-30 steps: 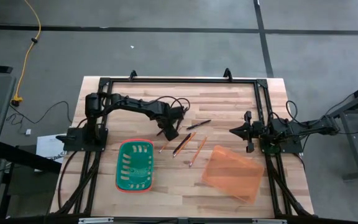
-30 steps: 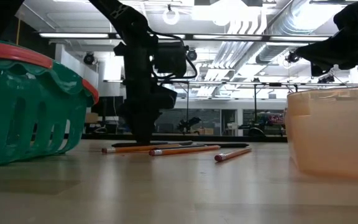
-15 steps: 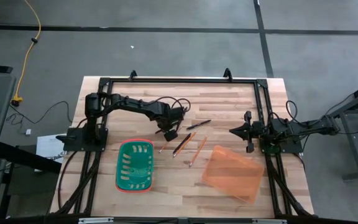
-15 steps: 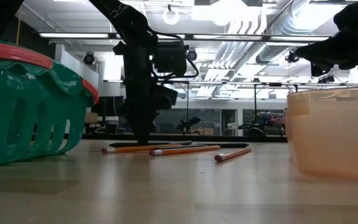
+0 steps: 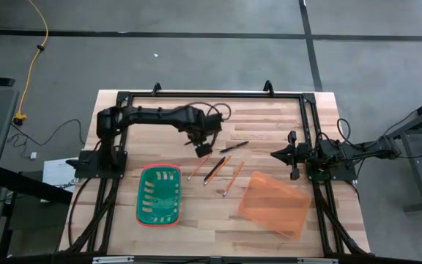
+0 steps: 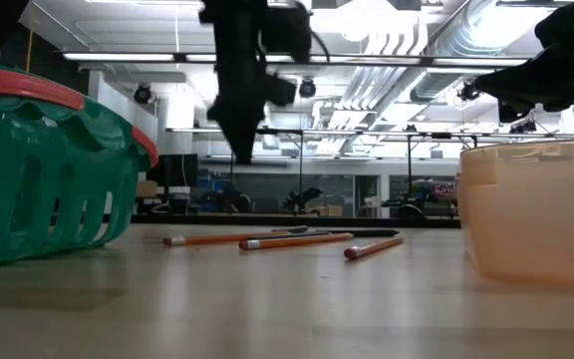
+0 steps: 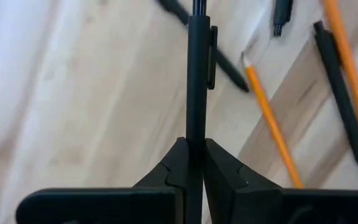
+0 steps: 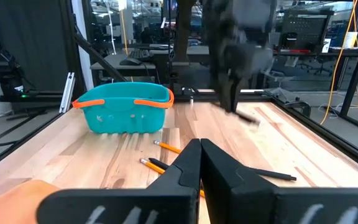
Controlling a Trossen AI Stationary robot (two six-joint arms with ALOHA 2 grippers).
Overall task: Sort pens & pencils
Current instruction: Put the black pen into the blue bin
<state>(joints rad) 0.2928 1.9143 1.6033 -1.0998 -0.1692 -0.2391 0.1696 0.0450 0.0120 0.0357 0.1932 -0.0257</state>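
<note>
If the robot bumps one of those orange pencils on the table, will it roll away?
Probably a little. The pencils are thin, straight sticks lying flat on smooth wood, so a sideways nudge could roll one. They look stiff, not bendy. The left end effector lifts a similar pen near its middle without it drooping, so they seem light.

Robotics lab or workshop: exposed ceiling ducts [image 6: 436,45], strip lights, equipment benches [image 8: 303,46], grey concrete floor [image 5: 196,59].

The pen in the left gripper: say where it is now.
The pen is clamped in the left gripper, lifted clear of the table near its middle, just behind the pencils and the green basket.
</note>
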